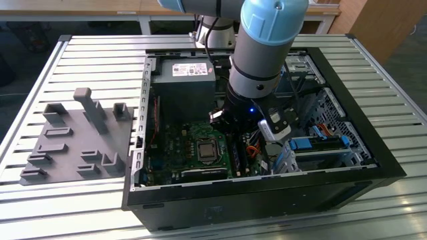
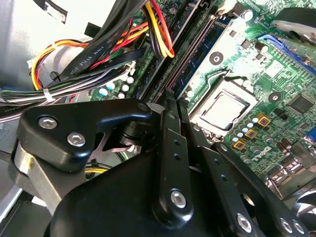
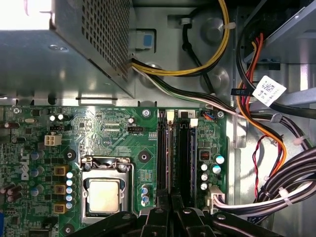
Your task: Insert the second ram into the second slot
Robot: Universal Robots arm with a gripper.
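Under and around the claw, the slatted table (image 1: 93, 55) carries an open PC case (image 1: 373, 150). The arm (image 1: 260, 65) reaches down into the case's middle. Well off to the exterior view's left of it sits a grey fixture plate (image 1: 73, 145) w/ upright pegs.

Below the claw lies the green motherboard (image 3: 113, 133). Beyond it is the metal power supply box (image 3: 74, 44), and cable bundles (image 3: 276, 187) run off to one side. The CPU socket (image 3: 103, 195) sits just beside the claw.

In both wrist views the claw (image 3: 171, 200) (image 2: 173, 101) has its fingers (image 2: 168, 148) pressed nearly together, tips right over the long black ram slots (image 3: 183, 158). Can't tell if anything is pinched between them.

The second ram (image 2: 210, 39) is prob. the thin bluish strip along the slots just ahead of the claw tip in the second wrist view, on the slots' CPU side. Can't tell if it's seated.
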